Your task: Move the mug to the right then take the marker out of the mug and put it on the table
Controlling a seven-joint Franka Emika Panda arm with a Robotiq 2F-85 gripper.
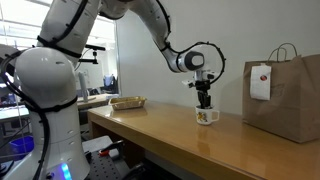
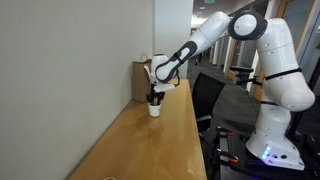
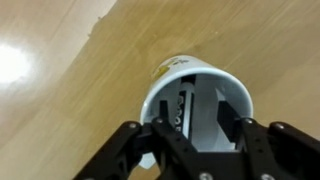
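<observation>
The small white mug (image 1: 207, 117) stands upright on the wooden table (image 1: 160, 135), near the paper bag; it also shows in the other exterior view (image 2: 155, 110). In the wrist view I look straight down into the mug (image 3: 225, 85). The black marker (image 3: 184, 104) leans inside it. My gripper (image 3: 195, 117) is right over the mug with its fingertips lowered into the opening, one on each side of the marker. The fingers are apart and not closed on the marker. In both exterior views the gripper (image 1: 204, 99) (image 2: 155, 97) hangs vertically at the mug's mouth.
A large brown paper bag (image 1: 285, 85) (image 2: 141, 80) stands just behind the mug. A flat tan tray (image 1: 128, 102) lies at the far end of the table. The table's front edge (image 2: 190, 140) runs alongside the robot base. A wall borders the table's other side.
</observation>
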